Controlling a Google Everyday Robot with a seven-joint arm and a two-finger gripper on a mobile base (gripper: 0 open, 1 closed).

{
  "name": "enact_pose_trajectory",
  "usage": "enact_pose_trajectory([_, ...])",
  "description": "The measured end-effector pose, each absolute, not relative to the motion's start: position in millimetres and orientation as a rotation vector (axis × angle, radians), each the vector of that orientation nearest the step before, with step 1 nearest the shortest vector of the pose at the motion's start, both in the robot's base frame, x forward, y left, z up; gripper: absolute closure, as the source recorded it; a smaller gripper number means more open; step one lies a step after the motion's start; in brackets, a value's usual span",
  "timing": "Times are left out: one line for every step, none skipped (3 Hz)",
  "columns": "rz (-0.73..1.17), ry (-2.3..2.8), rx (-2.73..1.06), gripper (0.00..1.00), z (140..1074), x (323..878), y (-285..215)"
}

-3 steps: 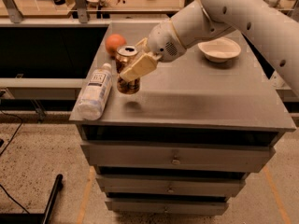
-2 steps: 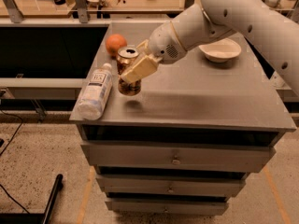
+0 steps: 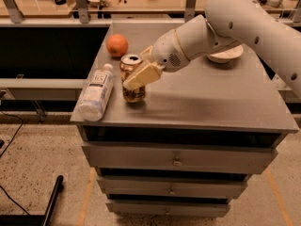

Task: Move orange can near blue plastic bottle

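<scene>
At the left edge of the grey cabinet top (image 3: 211, 105) lies the blue plastic bottle (image 3: 96, 93) on its side: clear body, white label with dark print, white cap pointing toward the back. Behind it and a little to the right sits a round orange fruit (image 3: 117, 45).

Just right of the bottle stands the orange can (image 3: 133, 95) — golden-orange metal, upright, its silver top with the opening facing up. It is near the bottle's cap end but apart from it, with a narrow strip of tabletop between them. Its base is at the surface; whether it rests there or is held just clear cannot be told.

The gripper (image 3: 134, 76) is opening around the can's middle. One beige finger (image 3: 143, 74) crosses the can's front on a slant, and the other is hidden behind the can. From there the white arm (image 3: 244, 18) climbs to the upper right — wrist low over the table, forearm angled up and out of view.

Behind the arm, a pale bowl (image 3: 228, 56) sits at the back right, partly covered by it.
</scene>
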State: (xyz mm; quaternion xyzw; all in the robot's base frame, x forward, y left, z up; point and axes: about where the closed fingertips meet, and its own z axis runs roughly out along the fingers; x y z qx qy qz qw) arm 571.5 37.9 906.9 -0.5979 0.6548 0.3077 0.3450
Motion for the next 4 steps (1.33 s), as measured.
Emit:
enact_pose_trajectory([0.801,1.699,-1.555,0.0,906.4,570.9,39.5])
enact_pose_trajectory([0.801,1.699,-1.555,0.0,906.4,570.9,39.5])
enact_pose_trajectory([0.803,1.655,-1.536,0.0,924.5,579.7,22.4])
enact_pose_trajectory([0.737,1.602,-1.456,0.0,958.5,588.1,-11.1])
